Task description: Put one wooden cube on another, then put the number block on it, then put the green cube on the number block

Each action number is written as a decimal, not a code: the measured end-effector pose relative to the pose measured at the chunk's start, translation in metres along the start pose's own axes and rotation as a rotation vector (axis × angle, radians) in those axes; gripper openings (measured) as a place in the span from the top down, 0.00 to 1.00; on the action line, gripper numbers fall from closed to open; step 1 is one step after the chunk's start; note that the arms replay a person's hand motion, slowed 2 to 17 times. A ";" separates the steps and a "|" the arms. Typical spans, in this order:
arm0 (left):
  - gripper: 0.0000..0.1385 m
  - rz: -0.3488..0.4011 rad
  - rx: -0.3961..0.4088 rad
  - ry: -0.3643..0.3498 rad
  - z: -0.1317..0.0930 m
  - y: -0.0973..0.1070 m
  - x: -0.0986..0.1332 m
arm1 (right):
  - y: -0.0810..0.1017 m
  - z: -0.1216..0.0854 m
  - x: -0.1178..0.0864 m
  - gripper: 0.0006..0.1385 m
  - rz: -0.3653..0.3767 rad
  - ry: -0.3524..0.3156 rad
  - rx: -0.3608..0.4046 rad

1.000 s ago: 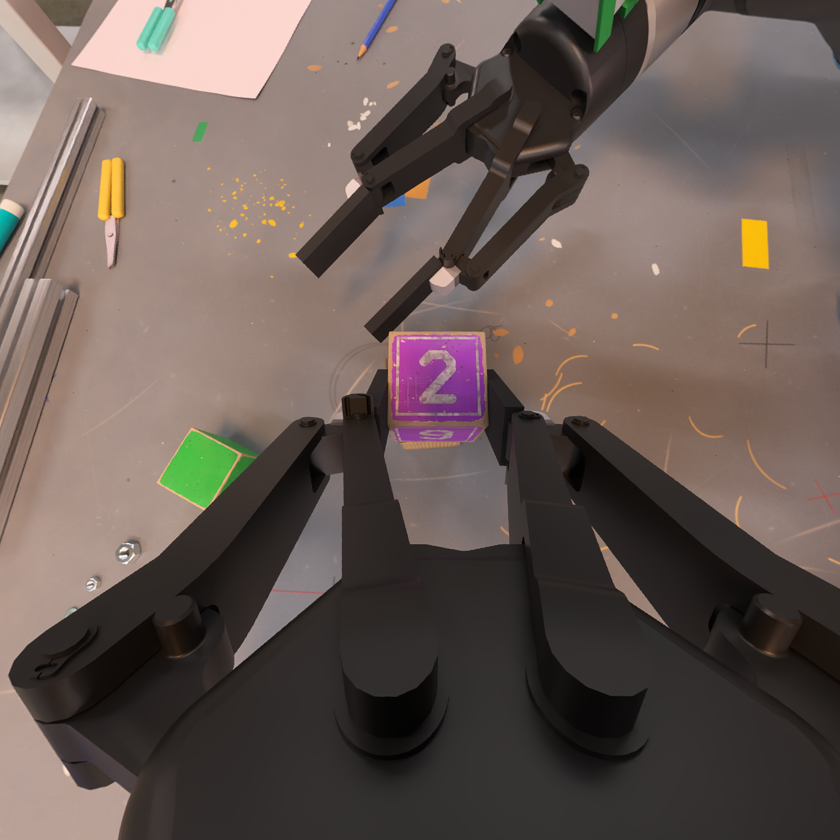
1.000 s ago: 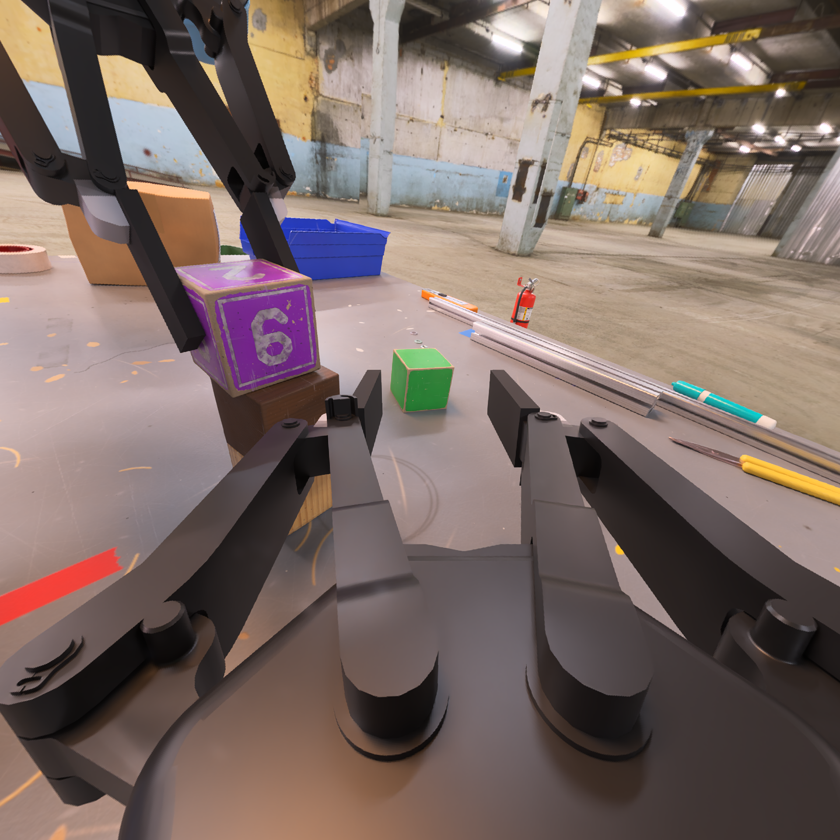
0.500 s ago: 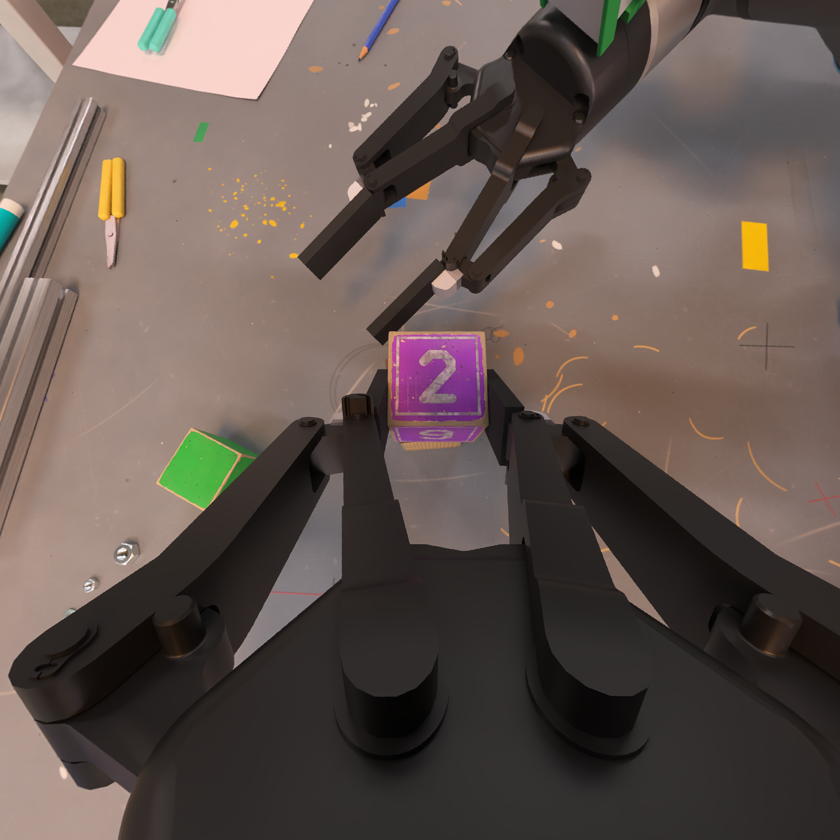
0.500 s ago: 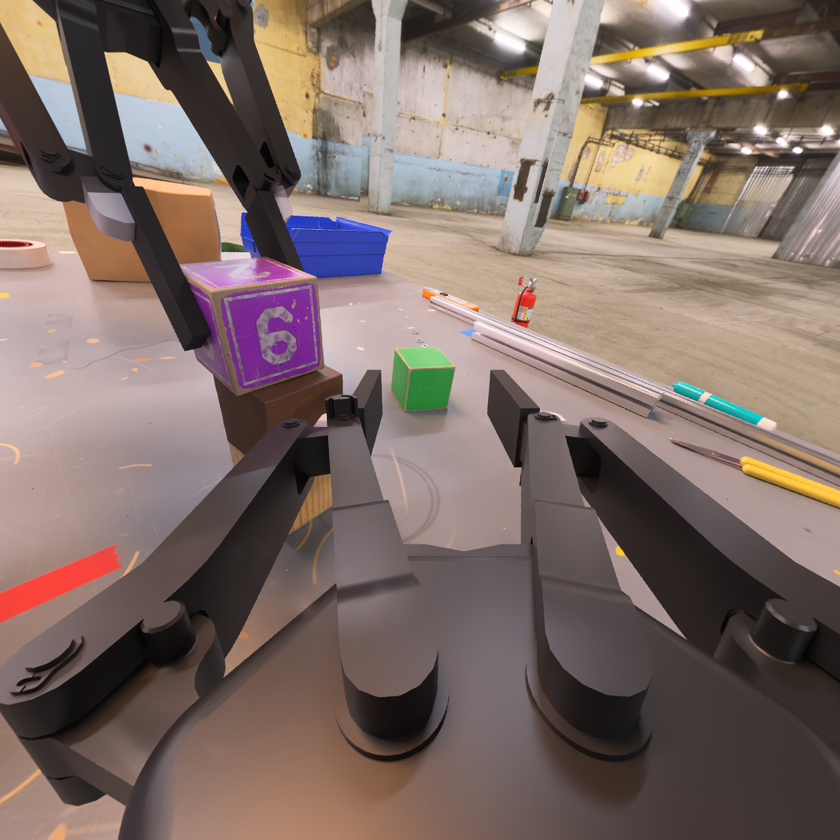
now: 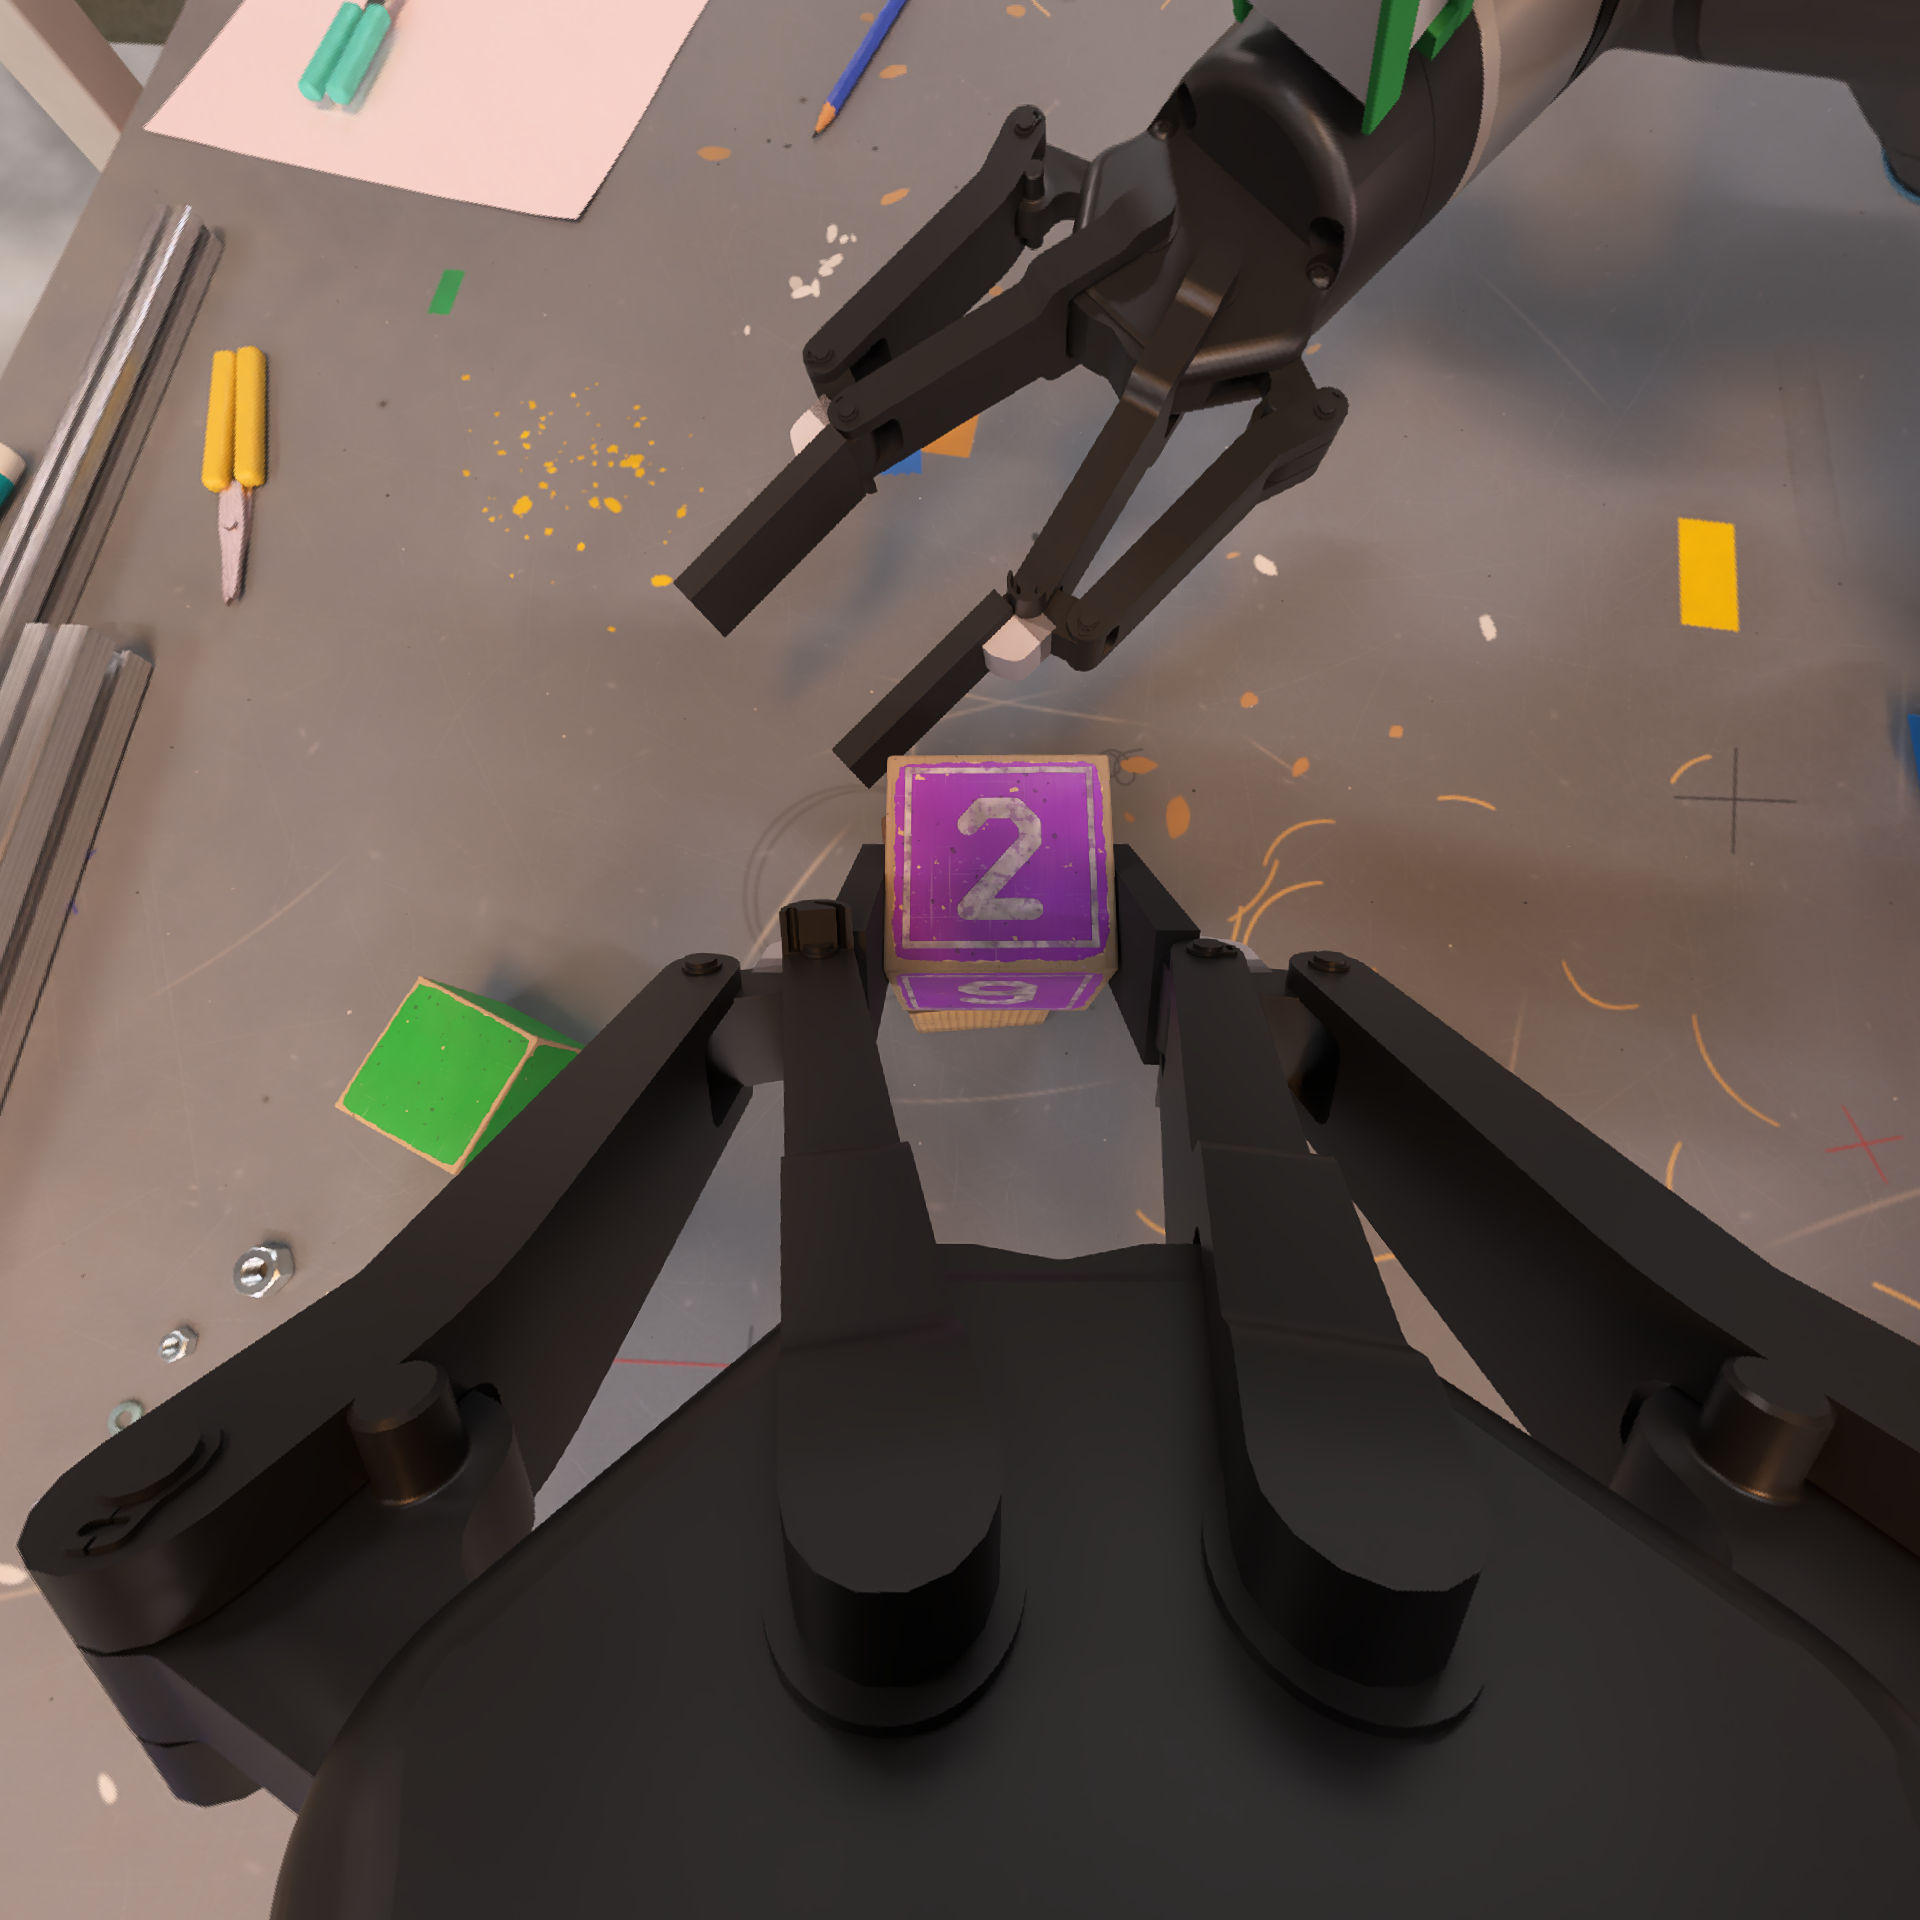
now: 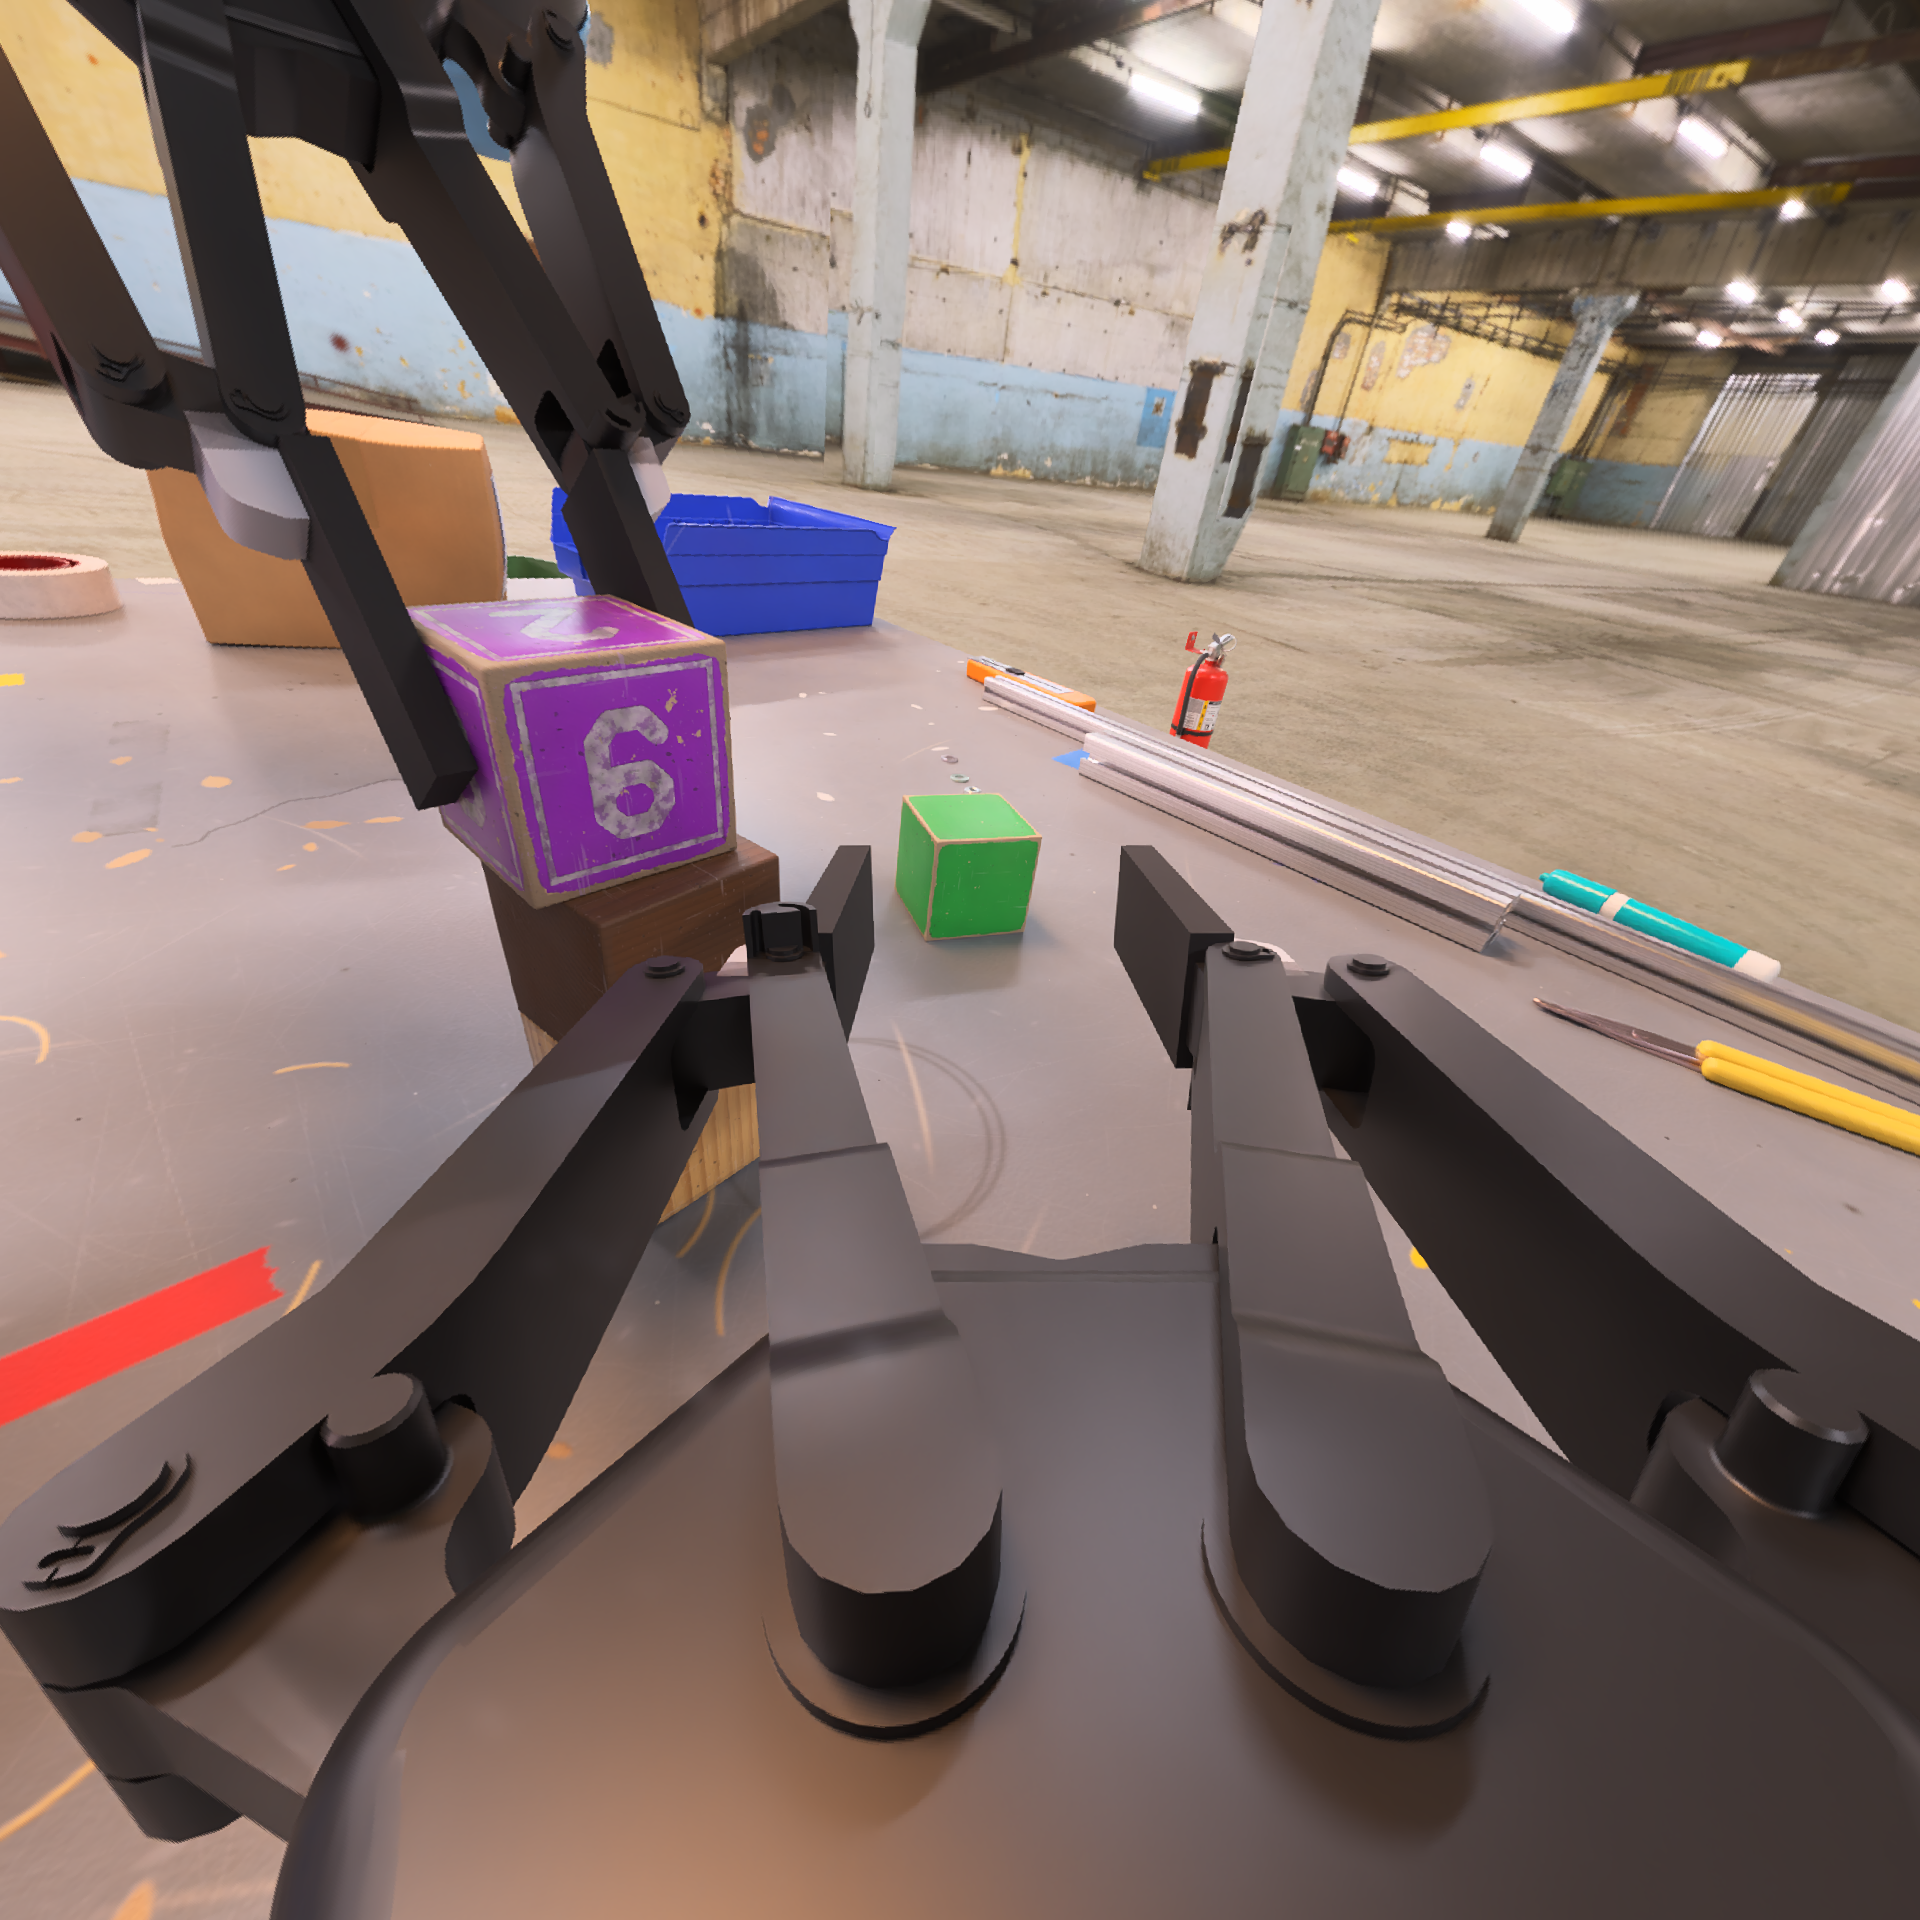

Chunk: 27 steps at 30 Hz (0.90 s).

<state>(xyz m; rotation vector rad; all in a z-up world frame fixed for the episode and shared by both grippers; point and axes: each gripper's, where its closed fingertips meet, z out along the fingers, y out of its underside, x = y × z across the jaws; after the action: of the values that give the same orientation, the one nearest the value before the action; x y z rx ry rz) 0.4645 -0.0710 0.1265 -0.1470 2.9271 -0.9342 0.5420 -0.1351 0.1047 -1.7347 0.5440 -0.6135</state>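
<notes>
The left claw (image 5: 1000,914) is closed onto the purple number block (image 5: 997,868), one finger flat against each side of it, with the block's top face turned toward the wrist camera. In the right wrist view the same claw (image 6: 540,665) comes down from above, and the number block (image 6: 592,748) sits tilted, its lower edge on or just over the dark wooden cube (image 6: 634,935); whether it rests fully there I cannot tell. That dark cube stands on a pale wooden cube (image 6: 717,1143), which stands on the grey bench (image 6: 312,987), and a sliver of pale wood (image 5: 977,1020) shows beneath the number block in the left wrist view. The right claw (image 6: 987,935) is spread wide and holds nothing; it hangs low just beside the stack, its left finger (image 6: 842,914) overlapping the dark cube in the picture, though contact is unclear. The green cube (image 6: 968,868) lies on the bench beyond the gap between the right claw's fingers, apart from the stack. In the left wrist view the green cube (image 5: 447,1070) lies left of the number block, and the right claw (image 5: 790,675) hovers open just beyond the block. Farther from the stack lie yellow-handled scissors (image 5: 234,457) and aluminium rails (image 5: 94,436).
</notes>
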 end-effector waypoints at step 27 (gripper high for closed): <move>0.53 -0.021 -0.013 0.007 0.006 0.005 -0.001 | -0.001 -0.001 0.001 0.55 0.004 0.002 0.004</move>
<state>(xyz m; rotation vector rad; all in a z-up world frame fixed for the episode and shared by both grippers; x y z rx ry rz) 0.4657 -0.0702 0.1192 -0.1766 2.9441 -0.9198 0.5422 -0.1361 0.1059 -1.7288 0.5470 -0.6135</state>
